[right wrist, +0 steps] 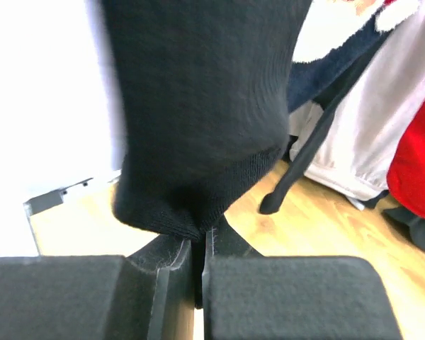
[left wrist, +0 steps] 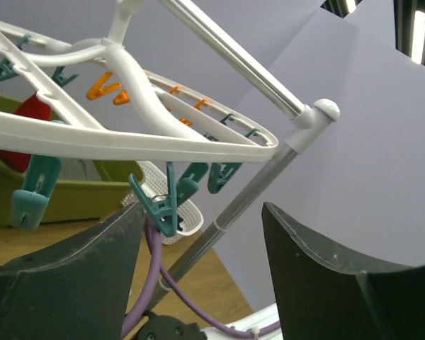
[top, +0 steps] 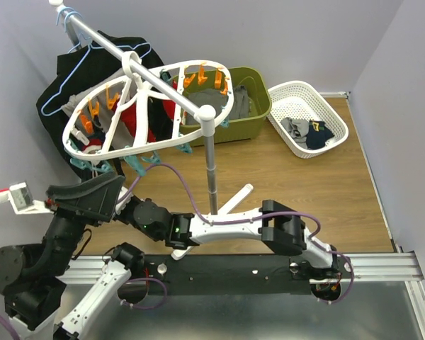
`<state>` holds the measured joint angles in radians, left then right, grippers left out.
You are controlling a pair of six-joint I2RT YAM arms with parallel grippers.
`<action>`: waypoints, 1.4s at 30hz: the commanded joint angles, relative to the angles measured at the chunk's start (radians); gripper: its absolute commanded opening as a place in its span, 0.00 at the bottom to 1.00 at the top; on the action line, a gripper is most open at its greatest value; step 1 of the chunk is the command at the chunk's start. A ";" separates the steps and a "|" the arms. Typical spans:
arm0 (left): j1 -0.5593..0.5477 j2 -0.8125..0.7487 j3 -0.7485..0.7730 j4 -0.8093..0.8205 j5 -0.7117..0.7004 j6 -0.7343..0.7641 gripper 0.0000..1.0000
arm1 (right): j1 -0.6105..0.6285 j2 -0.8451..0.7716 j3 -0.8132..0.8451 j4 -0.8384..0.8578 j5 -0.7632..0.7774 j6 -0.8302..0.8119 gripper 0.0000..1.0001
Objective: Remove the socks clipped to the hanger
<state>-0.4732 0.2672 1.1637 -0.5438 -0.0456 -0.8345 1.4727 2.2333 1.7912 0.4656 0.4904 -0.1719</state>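
Observation:
The white lattice hanger (top: 127, 149), ringed with orange and teal pegs, hangs from the rail at the upper left. Red socks (top: 138, 117) hang inside it. From below, the left wrist view shows its rim (left wrist: 127, 142) and a bare teal peg (left wrist: 159, 207). My left gripper (left wrist: 202, 283) is open and holds nothing; it sits under the hanger's near edge (top: 92, 193). My right gripper (right wrist: 197, 244) is shut on the lower tip of a hanging black sock (right wrist: 198, 106), with a red sock (right wrist: 418, 170) at the right. The top view hides the right fingers under the left gripper.
The stand's grey pole (top: 212, 163) rises just right of the hanger. A green bin (top: 258, 106) and a white basket (top: 336, 117) holding loose socks (top: 304, 133) stand at the back. A black garment (top: 57, 92) hangs at the far left. A purple cable (left wrist: 152, 283) runs past the left fingers.

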 commanded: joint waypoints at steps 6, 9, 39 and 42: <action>-0.001 -0.065 0.086 -0.094 0.011 0.219 0.71 | 0.006 -0.121 -0.078 -0.119 -0.099 0.104 0.09; 0.001 -0.049 0.142 -0.168 -0.104 0.229 0.55 | 0.006 -0.139 -0.082 -0.165 -0.131 0.123 0.09; -0.002 0.247 0.220 -0.518 -0.500 0.090 0.59 | 0.009 -0.385 -0.342 -0.314 -0.383 0.255 0.06; -0.001 0.263 0.229 -0.528 -0.514 0.089 0.59 | 0.008 -0.393 -0.346 -0.318 -0.378 0.252 0.06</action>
<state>-0.4736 0.5018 1.3830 -1.0420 -0.4957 -0.7273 1.4734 1.8828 1.4647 0.1726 0.1352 0.0715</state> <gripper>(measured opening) 0.589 0.134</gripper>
